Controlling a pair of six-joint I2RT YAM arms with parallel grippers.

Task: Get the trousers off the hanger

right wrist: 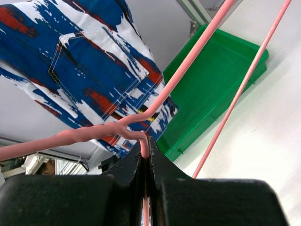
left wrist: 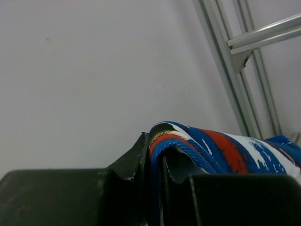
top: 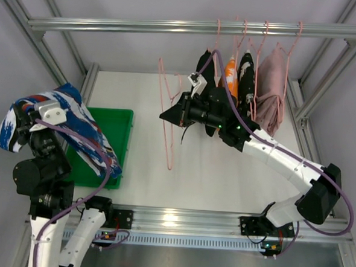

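Trousers [left wrist: 221, 146] in blue with white and red print sit clamped in the left gripper [left wrist: 157, 157]. In the left wrist view you see a folded edge and a blue cord pinched between the two fingers [left wrist: 134, 160]. The rest of the cloth runs out of frame to the right. From the top camera, the pair [top: 76, 112] drapes over the left gripper [top: 24, 121] and hides its fingertips. It hangs in the air above the green bin [top: 115, 120] and partly to the bin's left. You cannot tell whether the lowest fold touches the bin.

The right gripper [right wrist: 146, 157] has its fingers pressed together on the wire of a pink hanger [right wrist: 188, 70]. The top view shows this hanger [top: 166, 133] bare, held off the rail [top: 172, 27] over the table [top: 218, 166].

Behind the right gripper [top: 167, 116] and its arm, black cloth [top: 205, 59] on the rail is largely covered, so its type is not readable. Orange [top: 230, 82], black-and-white [top: 247, 74] and pink [top: 271, 85] garments hang beside it.
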